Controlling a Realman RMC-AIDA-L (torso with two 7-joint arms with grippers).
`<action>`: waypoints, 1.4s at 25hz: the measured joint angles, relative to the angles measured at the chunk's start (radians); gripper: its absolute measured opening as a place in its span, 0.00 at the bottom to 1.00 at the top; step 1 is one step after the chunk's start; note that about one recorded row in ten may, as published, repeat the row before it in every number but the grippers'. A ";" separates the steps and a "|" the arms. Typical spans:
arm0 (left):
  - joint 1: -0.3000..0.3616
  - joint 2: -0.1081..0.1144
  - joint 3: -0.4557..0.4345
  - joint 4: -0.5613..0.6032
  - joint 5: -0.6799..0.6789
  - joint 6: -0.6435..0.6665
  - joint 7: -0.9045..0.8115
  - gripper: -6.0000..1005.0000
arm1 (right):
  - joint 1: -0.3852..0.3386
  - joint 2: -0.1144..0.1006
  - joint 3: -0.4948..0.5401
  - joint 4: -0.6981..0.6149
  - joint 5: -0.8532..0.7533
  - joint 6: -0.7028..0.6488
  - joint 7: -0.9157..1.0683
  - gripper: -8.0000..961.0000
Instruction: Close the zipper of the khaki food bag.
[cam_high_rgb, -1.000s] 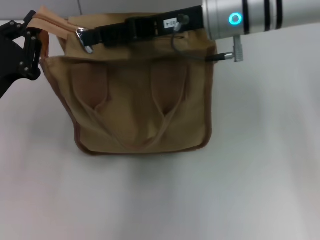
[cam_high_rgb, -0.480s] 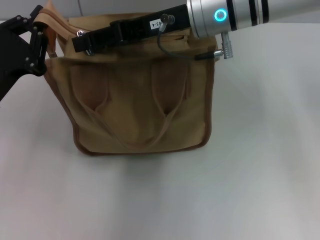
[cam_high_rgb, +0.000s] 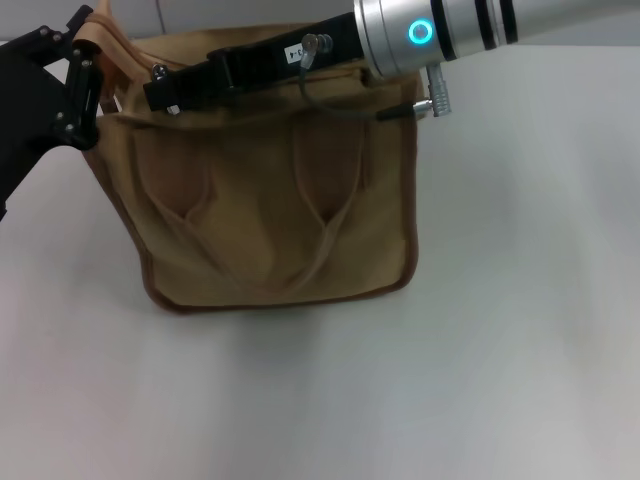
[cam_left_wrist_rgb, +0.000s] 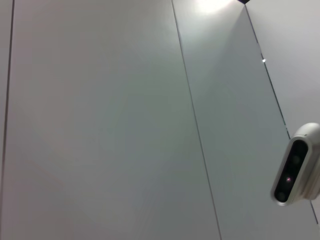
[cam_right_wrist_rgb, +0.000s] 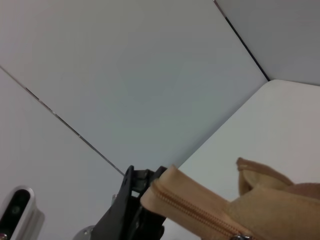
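right gripper (cam_high_rgb: 165, 97): reaching across the top of the khaki food bag (cam_high_rgb: 270, 200), tips now almost at the bag's left corner; a second ago they sat further toward the middle, so the gripper has travelled leftward to the pull.
zipper (cam_right_wrist_rgb: 200, 212): the right wrist view shows teeth meshed on the stretch out to the corner tab; the silver pull (cam_high_rgb: 158, 71) glints just above the right fingertips. whether they pinch it, i cannot tell, the black fingers hide the contact.
left gripper (cam_high_rgb: 85, 85): clamped on the bag's end tab, fingers pressed onto the fabric, holding the corner taut just beyond the right tips.
change: bag has slid a touch left and its top edge is drawn straighter than in the earlier frames.
meaning: looks like the right gripper is still getting hold of the pull; little travel remains before the two grippers meet.
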 joint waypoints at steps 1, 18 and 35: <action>-0.002 0.000 0.001 -0.001 0.002 0.008 0.000 0.03 | 0.002 0.000 -0.001 0.001 0.000 0.004 0.000 0.55; -0.021 0.000 0.015 -0.025 0.003 0.013 0.006 0.03 | -0.015 0.007 -0.068 -0.033 0.048 0.022 -0.010 0.36; -0.023 0.000 0.013 -0.024 0.003 0.008 0.007 0.03 | -0.056 0.006 -0.084 -0.083 0.051 0.023 -0.074 0.07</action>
